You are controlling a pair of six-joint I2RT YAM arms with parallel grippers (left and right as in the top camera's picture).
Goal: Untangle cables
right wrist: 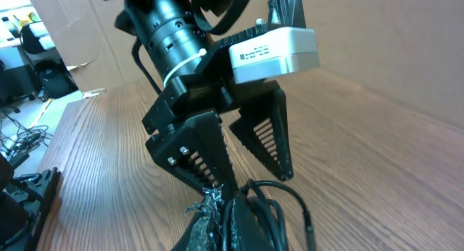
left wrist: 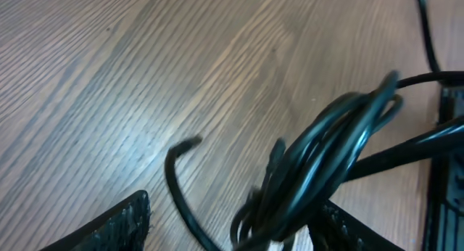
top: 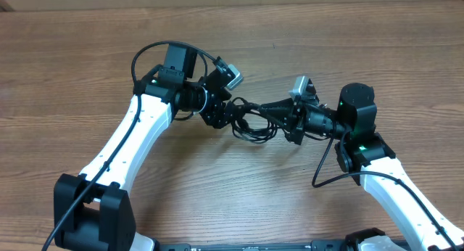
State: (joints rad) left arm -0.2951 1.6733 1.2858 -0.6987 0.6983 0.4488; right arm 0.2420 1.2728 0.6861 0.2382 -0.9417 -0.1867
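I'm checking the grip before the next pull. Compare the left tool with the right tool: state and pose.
The left tool stands open, its fingers spread on either side of the cables. The right tool is shut and appears clamped on that bundle. The left tool reaches in from the bundle's left end, the right tool from its right end. Both are black and meet at the same tangle.

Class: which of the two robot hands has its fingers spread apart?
The left arm's black two-finger hand, under the white camera box: its ribbed fingers stand apart in a V over the thin black cables. The right hand is shut on them.
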